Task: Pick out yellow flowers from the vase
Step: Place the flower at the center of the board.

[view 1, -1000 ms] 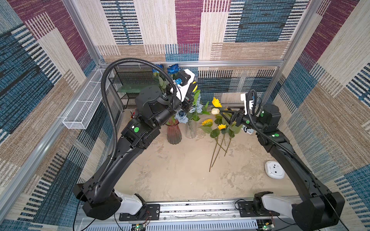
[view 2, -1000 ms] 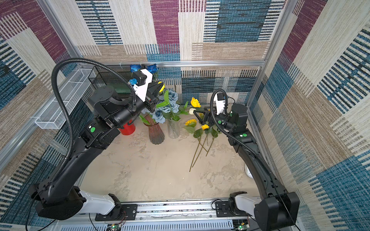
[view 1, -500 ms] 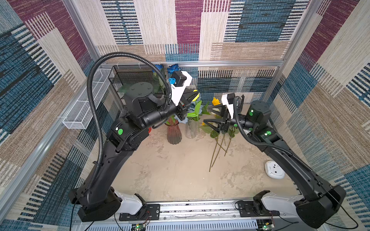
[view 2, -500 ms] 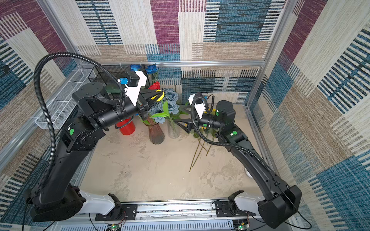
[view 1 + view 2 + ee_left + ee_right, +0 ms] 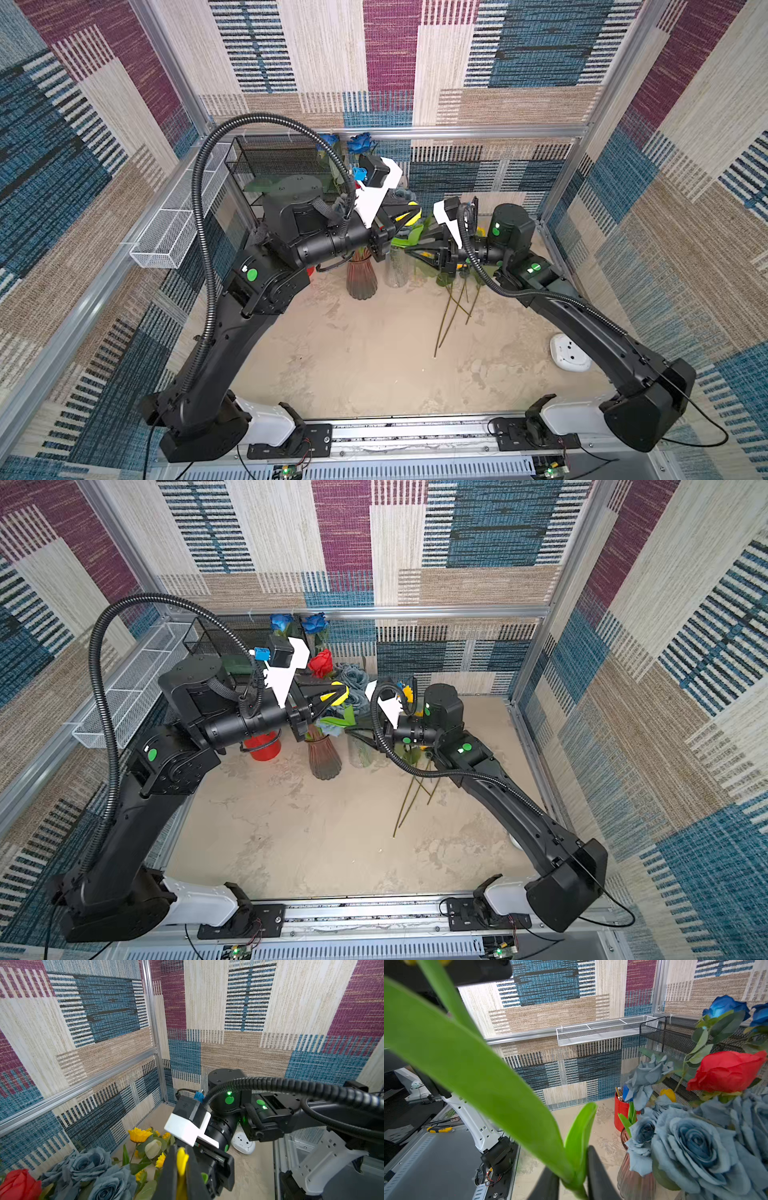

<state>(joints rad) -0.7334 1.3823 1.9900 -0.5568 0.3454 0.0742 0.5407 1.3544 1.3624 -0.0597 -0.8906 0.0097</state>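
Observation:
A yellow tulip bud (image 5: 182,1159) is pinched between the jaws of my left gripper (image 5: 181,1153), raised above the vases in both top views (image 5: 409,215) (image 5: 337,692). Lower on the same flower, my right gripper (image 5: 572,1163) is closing on its green stem (image 5: 574,1183), just under the long leaves (image 5: 471,1076). The brown ribbed vase (image 5: 361,278) and the clear vase (image 5: 395,270) stand below. Several yellow flowers (image 5: 138,1135) lie on the table behind the right arm, stems (image 5: 451,309) pointing forward. Another yellow bud (image 5: 667,1094) shows among the roses.
Grey-blue roses (image 5: 695,1142), a red rose (image 5: 322,665) and bright blue roses (image 5: 361,143) crowd the vases. A red cup (image 5: 262,748) stands left of them, under a black mesh basket (image 5: 274,162). A white wire shelf (image 5: 174,232) hangs left; a white round device (image 5: 569,353) lies right.
My right arm swung left from the laid-down flowers to the vases and its open jaws began closing on the tulip's stem. The left arm drew back with the bud held.

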